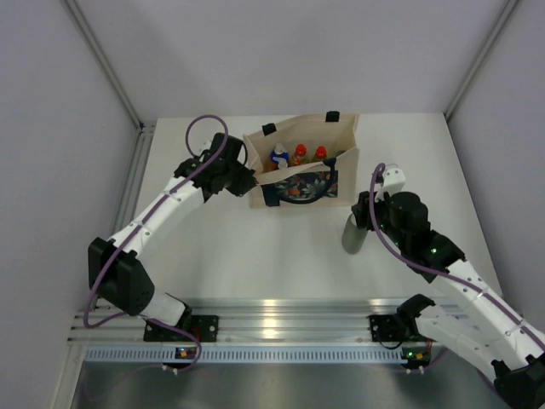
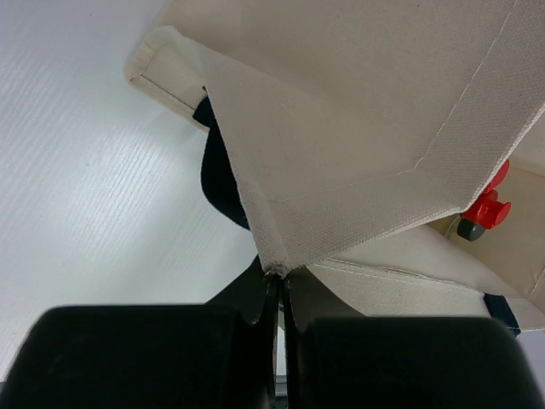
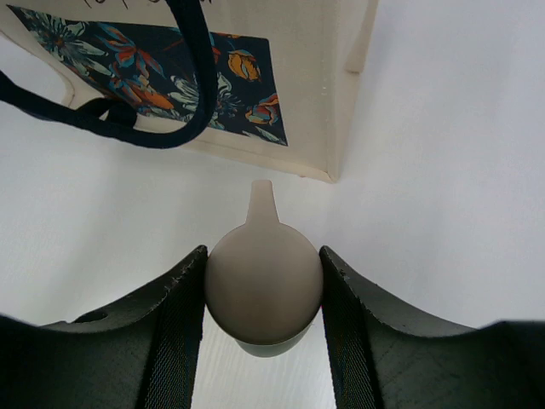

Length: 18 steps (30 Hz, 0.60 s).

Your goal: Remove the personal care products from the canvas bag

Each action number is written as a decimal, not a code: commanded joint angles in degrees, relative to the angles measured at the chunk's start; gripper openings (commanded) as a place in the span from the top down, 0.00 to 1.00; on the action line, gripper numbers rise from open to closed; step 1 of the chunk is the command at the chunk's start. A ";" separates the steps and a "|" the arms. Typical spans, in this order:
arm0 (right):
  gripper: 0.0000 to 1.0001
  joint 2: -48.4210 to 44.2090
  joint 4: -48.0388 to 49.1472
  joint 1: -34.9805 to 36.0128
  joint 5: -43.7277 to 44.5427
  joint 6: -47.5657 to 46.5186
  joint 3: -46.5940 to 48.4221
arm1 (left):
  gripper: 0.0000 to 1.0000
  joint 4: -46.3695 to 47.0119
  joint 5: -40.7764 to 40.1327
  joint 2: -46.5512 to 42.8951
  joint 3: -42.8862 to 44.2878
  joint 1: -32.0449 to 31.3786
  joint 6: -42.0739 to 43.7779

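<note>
The right gripper (image 3: 264,256) is clamped on the beige-capped grey-green bottle (image 1: 352,235), seemingly upright on the table (image 1: 255,256) at centre-right of the overhead frame, just lower right of the canvas bag (image 1: 341,141), whose left rim the left gripper (image 2: 277,285) pinches shut, red and blue-white bottle tops (image 1: 299,154) showing inside.

A: The canvas bag (image 1: 302,162) stood upright at the table's far middle, mouth open, floral panel facing near.
B: Inside, a blue-and-white-topped bottle (image 1: 279,156) showed beside two red-capped bottles (image 1: 300,154).
A: And the grey-green bottle (image 1: 353,234), beige-capped, stood upright outside, near the bag's right front corner.
</note>
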 commanded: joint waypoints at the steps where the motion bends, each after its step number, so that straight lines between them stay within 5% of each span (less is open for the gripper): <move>1: 1.00 -3.71 14.49 -0.81 -0.59 0.30 0.24 | 1.00 -1.55 5.21 1.43 1.17 -0.58 0.54; 5: 0.98 -3.53 12.57 -0.90 -3.21 -0.66 0.32 | 1.00 -1.55 5.12 1.34 1.34 -0.58 0.45; 6: 0.90 -3.27 11.51 -0.90 -3.57 -0.93 0.49 | 1.00 -1.55 5.12 1.43 1.34 -0.49 0.45; 7: 0.60 -3.18 11.16 -0.90 -3.57 -0.84 0.93 | 1.00 -1.55 5.12 1.34 1.34 -0.58 0.36; 10: 0.30 -2.48 9.32 -0.81 -4.01 -0.75 2.68 | 1.00 -1.55 5.21 1.52 1.34 -0.58 0.27; 12: 0.24 -1.87 7.99 -0.90 -3.84 -1.10 4.18 | 1.00 -1.55 5.21 1.60 1.34 -0.58 0.27; 18: 0.29 4.53 2.81 -0.90 -5.06 -1.11 18.12 | 1.00 -1.46 5.38 1.25 1.35 -0.58 -0.25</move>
